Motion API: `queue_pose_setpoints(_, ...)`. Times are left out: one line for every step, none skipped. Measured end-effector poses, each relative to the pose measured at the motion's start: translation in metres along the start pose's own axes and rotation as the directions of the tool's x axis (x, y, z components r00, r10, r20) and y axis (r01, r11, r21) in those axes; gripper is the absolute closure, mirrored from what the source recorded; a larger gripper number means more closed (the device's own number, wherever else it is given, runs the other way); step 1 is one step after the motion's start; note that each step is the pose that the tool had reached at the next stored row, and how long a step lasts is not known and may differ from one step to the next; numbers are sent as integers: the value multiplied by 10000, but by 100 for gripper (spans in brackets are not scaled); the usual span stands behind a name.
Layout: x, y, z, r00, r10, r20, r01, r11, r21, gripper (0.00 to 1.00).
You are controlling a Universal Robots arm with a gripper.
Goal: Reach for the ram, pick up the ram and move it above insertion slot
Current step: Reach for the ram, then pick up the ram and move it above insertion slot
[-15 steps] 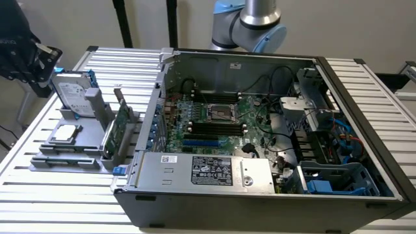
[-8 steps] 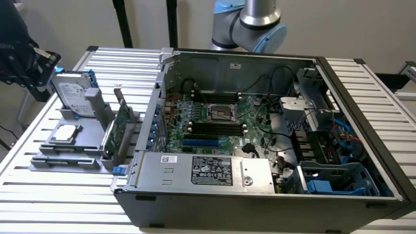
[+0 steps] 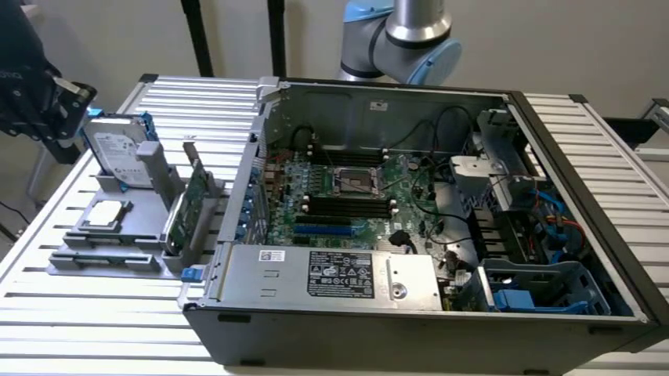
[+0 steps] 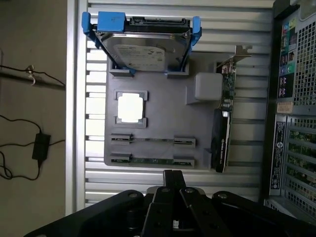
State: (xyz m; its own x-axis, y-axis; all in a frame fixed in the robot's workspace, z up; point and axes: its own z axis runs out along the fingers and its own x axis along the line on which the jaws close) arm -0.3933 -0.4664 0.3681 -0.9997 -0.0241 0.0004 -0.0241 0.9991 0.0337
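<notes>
The ram [image 4: 153, 160] is a thin green stick lying in the outer of two long clip slots on a grey holder tray [image 4: 163, 118]. In the exterior view the ram [image 3: 105, 258] sits at the tray's near end, left of the open computer case. My black gripper [image 3: 65, 98] hovers high at the exterior view's far left, above the ram end of the tray and well clear of the ram. In the wrist view its fingers [image 4: 173, 187] are pressed together with nothing between them. The motherboard's black slots [image 3: 345, 205] lie inside the case.
The tray also carries a hard drive in a blue bracket [image 4: 143, 47], a silver processor [image 4: 131, 107] and an upright green expansion card with a metal bracket [image 4: 224, 118]. The open case [image 3: 418, 235] holds a power supply [image 3: 324, 274], cables and a blue drive cage [image 3: 544, 290].
</notes>
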Motion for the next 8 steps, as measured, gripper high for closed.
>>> queue_pose_setpoints(6, -1, 1, 9999, -106, -5, 106, 9999, 1, 89)
queue_pose_setpoints(8, -1, 2, 9997, -247, -9, 247, 9997, 0, 89)
queue_pose_setpoints(10, -1, 2, 9992, -407, -16, 407, 9992, 1, 89)
queue_pose_setpoints(11, -1, 3, 9982, -591, -23, 591, 9983, 2, 89)
queue_pose_setpoints(12, 0, 4, 9970, -768, -30, 768, 9970, 1, 89)
queue_pose_setpoints(12, 0, 6, 9955, -948, -35, 948, 9955, 0, 89)
queue_pose_setpoints(13, 0, 8, 9936, -1131, -40, 1131, 9936, -1, 89)
queue_pose_setpoints(13, 0, 9, 9914, -1309, -46, 1309, 9914, -1, 89)
